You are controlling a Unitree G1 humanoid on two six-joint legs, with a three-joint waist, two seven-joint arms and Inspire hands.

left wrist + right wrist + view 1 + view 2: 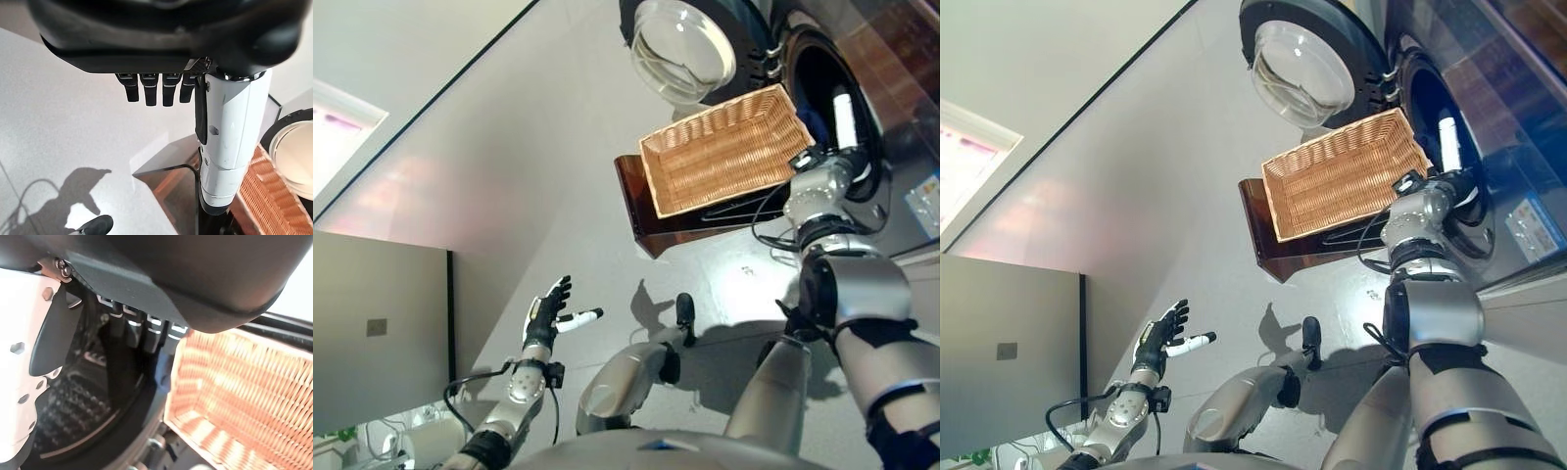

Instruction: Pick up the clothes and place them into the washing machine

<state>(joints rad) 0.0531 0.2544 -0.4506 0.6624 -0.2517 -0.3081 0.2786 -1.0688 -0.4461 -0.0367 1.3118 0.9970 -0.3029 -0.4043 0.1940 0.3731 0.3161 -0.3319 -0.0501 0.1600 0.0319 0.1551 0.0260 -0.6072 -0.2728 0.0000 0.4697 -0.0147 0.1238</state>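
Observation:
The washing machine's drum (827,73) stands open, its round glass door (680,49) swung aside. My right hand (843,122) reaches into the drum mouth. In the right wrist view its fingers (146,330) lie straight over the dark drum, holding nothing. A small piece of blue cloth (814,124) shows at the drum's rim beside the hand, also seen as blue cloth (163,373) past the fingers. The wicker basket (724,152) in front of the machine holds no clothes. My left hand (546,313) hangs open over the floor, far from the machine.
The basket rests on a dark brown stand (646,220) right below the door. A grey cabinet (372,333) stands at the left. Grey floor (538,176) stretches between cabinet and machine.

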